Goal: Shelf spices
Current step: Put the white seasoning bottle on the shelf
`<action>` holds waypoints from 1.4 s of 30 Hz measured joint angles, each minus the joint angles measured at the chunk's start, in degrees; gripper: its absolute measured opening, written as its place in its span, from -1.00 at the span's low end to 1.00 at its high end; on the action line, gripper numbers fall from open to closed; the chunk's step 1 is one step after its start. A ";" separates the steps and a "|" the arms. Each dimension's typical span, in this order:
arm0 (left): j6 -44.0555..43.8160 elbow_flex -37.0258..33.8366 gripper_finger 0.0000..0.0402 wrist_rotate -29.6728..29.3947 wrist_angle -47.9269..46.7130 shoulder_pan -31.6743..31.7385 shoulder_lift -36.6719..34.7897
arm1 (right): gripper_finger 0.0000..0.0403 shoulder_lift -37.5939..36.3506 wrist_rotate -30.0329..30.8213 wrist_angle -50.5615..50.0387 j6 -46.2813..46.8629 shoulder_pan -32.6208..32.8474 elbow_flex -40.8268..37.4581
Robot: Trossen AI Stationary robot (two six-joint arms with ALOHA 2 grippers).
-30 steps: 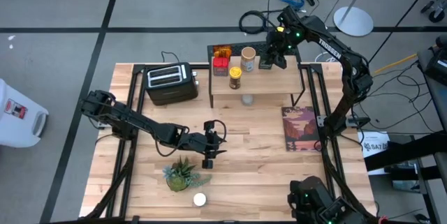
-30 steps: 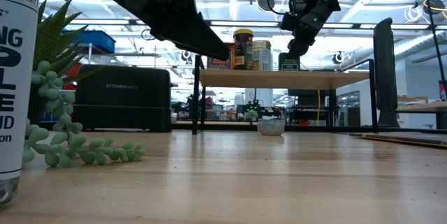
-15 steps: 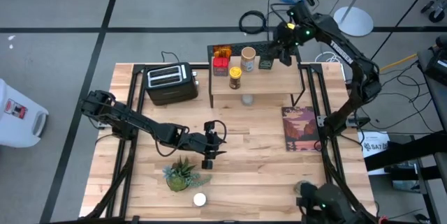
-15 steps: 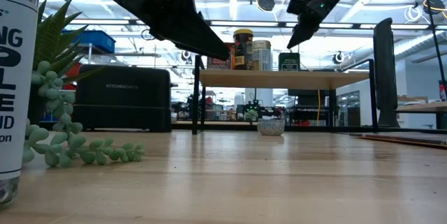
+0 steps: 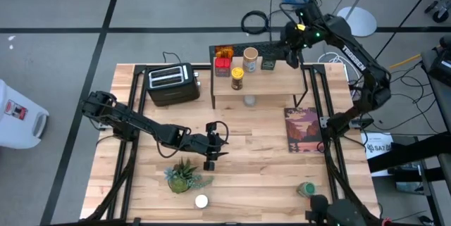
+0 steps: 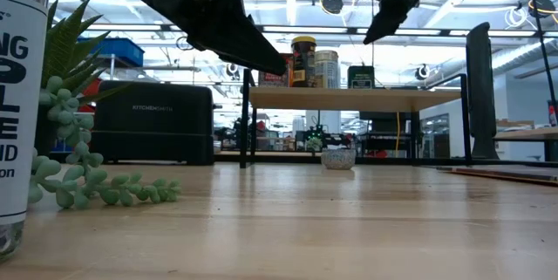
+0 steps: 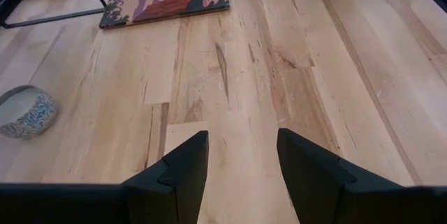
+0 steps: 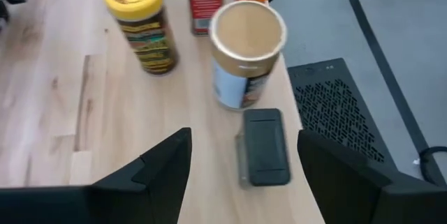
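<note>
- Shelf (image 5: 271, 85): light plank top on a black wire frame, at the far middle of the table (image 5: 254, 162), just beside the black toaster (image 5: 173, 84).
- On the shelf top, a cluster at its far-left end: amber jar (image 5: 223, 49) at the back corner, red tin (image 5: 223, 66) just in front of it, yellow-lidded jar (image 5: 237, 77) nearest the front edge, tan-lidded jar (image 5: 250, 59) to their right, dark square tin (image 5: 268, 63) beside that jar. All upright in the low view.
- Right wrist view: dark square tin (image 8: 265, 146) stands just beside the tan-lidded jar (image 8: 246, 49), apparently not touching; nothing between that arm's fingers.
- Right gripper (image 5: 291, 55): raised above the far-right part of the shelf, beside the dark tin, jaws apart, empty. In the low view it hangs well clear of the tin tops (image 6: 384, 20).
- Small patterned container (image 5: 249, 100) sits on the table under the shelf's front edge.
- Green-capped bottle (image 5: 306, 189) stands on the table near the front-right corner, well apart from the shelf.
- White-capped shaker (image 5: 201, 201) at the front edge, near the potted plant (image 5: 184, 174).
- Left gripper (image 5: 210, 157): over mid-table, just beyond the plant, jaws apart, holding nothing; only bare boards between its fingers (image 7: 183, 165).
- A book with a purple-and-red cover (image 5: 304, 129) lies flat on the right of the table.
</note>
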 joint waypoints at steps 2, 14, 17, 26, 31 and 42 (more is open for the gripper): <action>0.00 0.00 -0.10 0.00 -0.02 -0.03 0.00 | 0.24 -0.57 -0.04 -0.94 0.47 0.79 -0.02; -0.37 0.00 -0.10 0.00 -0.02 -0.04 0.00 | 0.24 -4.89 -0.02 -5.58 3.81 6.92 -0.02; -0.39 0.00 -0.10 0.00 0.00 -0.04 0.00 | 0.24 -5.95 -0.02 -5.87 4.98 8.65 -0.02; -0.39 0.00 -0.10 1.81 -0.02 -0.09 0.00 | 0.24 -8.77 0.00 -7.71 9.41 14.56 -0.04; -0.42 0.00 -0.10 3.08 -0.01 -0.10 0.00 | 0.24 -9.95 0.00 -9.38 11.86 18.29 -0.09; -0.41 0.05 -0.10 4.71 -0.08 -0.62 -0.92 | 0.24 -10.48 0.02 -11.43 16.54 26.62 -0.11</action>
